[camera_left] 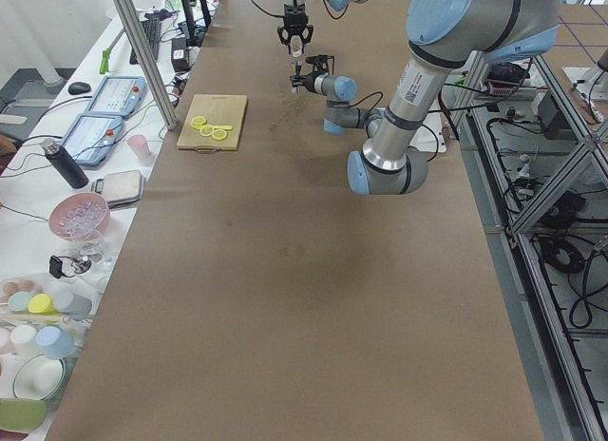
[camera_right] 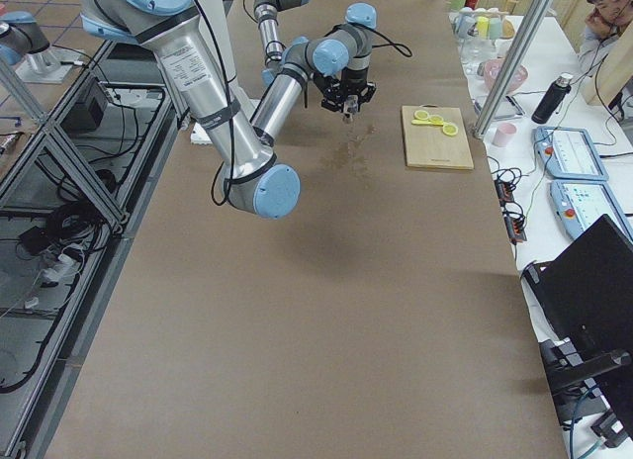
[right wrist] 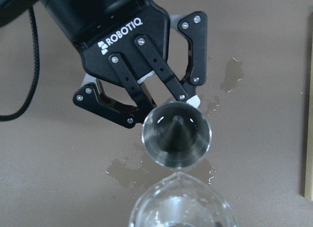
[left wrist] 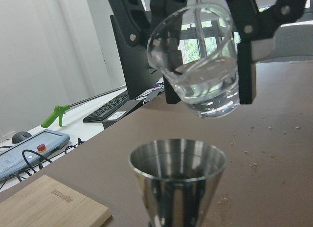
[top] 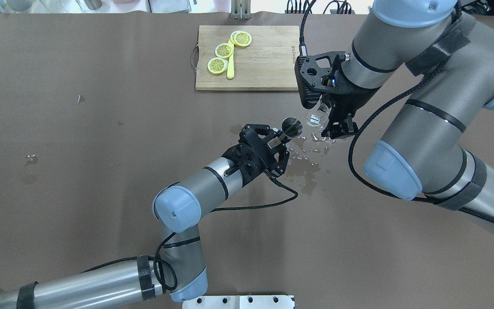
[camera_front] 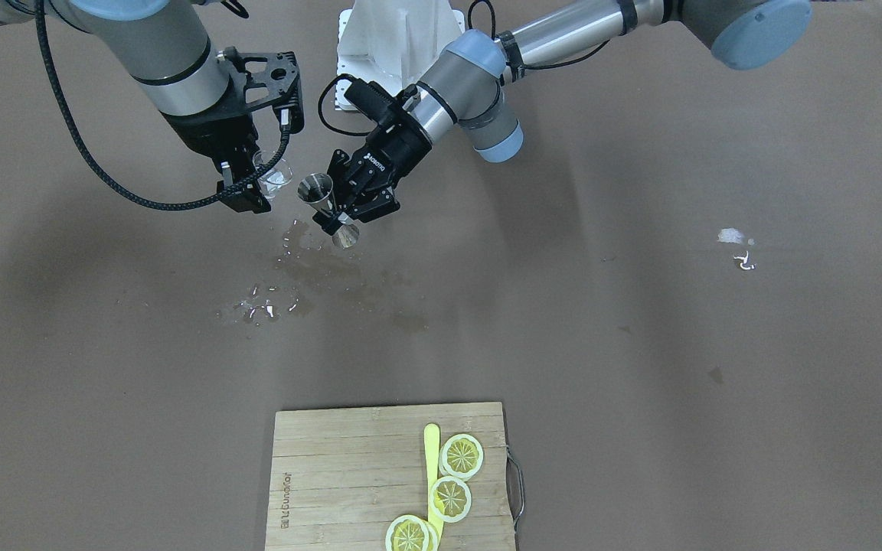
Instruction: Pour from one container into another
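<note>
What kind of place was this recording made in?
Probably a robotics lab rather than a kitchen: there is an aluminium frame post, a teach pendant and a keyboard on the operators' side.

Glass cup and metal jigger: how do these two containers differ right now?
The glass cup is clear with liquid inside; the metal jigger is opaque steel and its upper cone looks empty. The glass cup is tilted toward the jigger; the metal jigger's mouth faces up. The glass cup hangs higher, in the right gripper; the metal jigger sits lower, in the left gripper. Both are held off the table.
</note>
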Controlling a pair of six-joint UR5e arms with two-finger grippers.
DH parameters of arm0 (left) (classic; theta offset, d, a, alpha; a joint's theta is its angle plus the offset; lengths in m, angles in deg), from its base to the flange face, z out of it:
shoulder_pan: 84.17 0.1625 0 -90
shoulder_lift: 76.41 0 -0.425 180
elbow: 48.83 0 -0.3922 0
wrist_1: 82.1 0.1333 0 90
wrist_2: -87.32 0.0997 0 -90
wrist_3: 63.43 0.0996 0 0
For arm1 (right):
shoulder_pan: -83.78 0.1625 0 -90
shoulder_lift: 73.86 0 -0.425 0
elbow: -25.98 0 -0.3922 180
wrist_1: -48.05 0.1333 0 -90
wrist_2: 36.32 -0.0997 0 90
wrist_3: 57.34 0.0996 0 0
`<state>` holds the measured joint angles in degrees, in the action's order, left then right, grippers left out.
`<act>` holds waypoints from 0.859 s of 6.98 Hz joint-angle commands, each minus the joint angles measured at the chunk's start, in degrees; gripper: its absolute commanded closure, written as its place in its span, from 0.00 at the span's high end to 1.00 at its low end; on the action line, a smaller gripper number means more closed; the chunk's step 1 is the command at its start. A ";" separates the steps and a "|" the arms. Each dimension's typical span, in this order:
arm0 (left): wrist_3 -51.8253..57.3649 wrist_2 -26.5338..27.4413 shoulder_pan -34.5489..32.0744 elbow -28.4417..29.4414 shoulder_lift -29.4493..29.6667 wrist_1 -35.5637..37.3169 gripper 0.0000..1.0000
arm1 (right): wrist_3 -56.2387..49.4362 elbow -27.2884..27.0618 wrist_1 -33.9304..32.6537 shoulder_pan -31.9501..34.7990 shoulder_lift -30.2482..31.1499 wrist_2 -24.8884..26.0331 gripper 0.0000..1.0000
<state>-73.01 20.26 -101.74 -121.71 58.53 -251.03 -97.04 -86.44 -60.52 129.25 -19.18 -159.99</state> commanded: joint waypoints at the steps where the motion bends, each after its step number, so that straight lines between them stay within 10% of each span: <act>1: 0.00 0.00 0.00 -0.07 -0.03 -0.09 0.00 | 0.41 0.00 -3.47 -0.12 -1.06 0.00 0.00; 6: 0.00 0.00 0.00 -0.16 -0.12 0.00 0.00 | 0.32 0.17 -9.81 -0.47 -4.23 2.90 0.00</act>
<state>-72.95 20.26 -101.74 -121.81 58.42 -251.03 -96.72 -86.35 -68.93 128.85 -22.71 -157.59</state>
